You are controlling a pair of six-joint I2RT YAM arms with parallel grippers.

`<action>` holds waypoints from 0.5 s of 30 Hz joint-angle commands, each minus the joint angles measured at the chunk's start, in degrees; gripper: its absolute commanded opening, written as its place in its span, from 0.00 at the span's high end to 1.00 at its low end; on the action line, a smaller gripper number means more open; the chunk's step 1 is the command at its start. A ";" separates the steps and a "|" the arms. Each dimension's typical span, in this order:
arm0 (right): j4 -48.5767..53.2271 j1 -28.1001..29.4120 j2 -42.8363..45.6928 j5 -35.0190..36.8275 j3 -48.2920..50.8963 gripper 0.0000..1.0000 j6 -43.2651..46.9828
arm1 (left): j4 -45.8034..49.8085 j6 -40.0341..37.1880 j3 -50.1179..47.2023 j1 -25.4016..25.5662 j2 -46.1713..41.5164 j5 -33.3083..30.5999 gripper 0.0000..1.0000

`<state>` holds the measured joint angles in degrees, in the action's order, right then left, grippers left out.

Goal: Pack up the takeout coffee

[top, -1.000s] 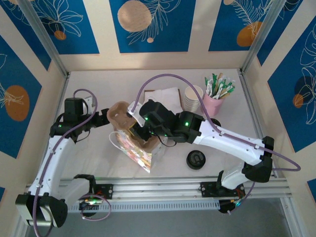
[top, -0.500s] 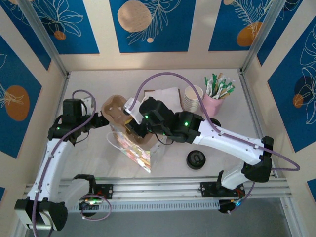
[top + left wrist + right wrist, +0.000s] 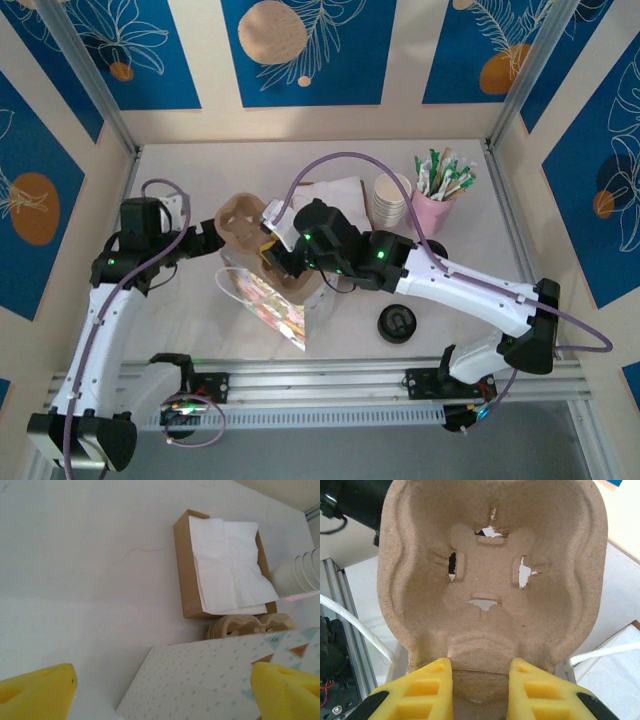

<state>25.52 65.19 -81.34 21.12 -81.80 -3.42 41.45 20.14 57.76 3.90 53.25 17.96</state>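
The takeout coffee, a tan pulp cup carrier [image 3: 243, 222], stands upright on edge over the mouth of a patterned paper bag [image 3: 272, 303]. My right gripper [image 3: 277, 252] is shut on the carrier's middle ridge. In the right wrist view the carrier [image 3: 490, 565] faces the camera with its wells showing, and a ridge of it is pinched in the gripper [image 3: 481, 690]. My left gripper [image 3: 208, 244] is open just left of the bag. Its view shows the bag's dotted side [image 3: 210, 680] between wide-set fingers [image 3: 35, 692], with a stack of other carriers behind the bag.
A brown box of white napkins [image 3: 335, 195] sits behind the bag, also seen from the left wrist as a box [image 3: 186, 570]. White paper cups [image 3: 392, 200] and a pink cup of packets [image 3: 436, 205] stand at the back right. A black lid [image 3: 396, 324] lies near the front.
The right gripper has shifted the carrier a little toward the back, above the bag's mouth. The left arm has risen slightly.
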 commanded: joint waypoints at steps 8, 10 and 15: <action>4.29 0.74 3.28 -1.53 0.37 0.75 -1.03 | 5.89 -4.00 7.19 0.32 -1.79 2.19 0.09; 5.12 1.02 3.34 -1.16 0.05 0.75 -1.38 | 6.69 -4.67 8.45 0.32 -1.93 3.25 0.08; 7.18 1.18 2.90 0.28 -1.21 0.75 -2.35 | 8.09 -5.72 10.38 0.36 -1.96 10.19 0.11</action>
<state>30.22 66.04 -79.29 20.40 -81.52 -4.36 47.16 16.36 65.87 3.88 52.16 21.45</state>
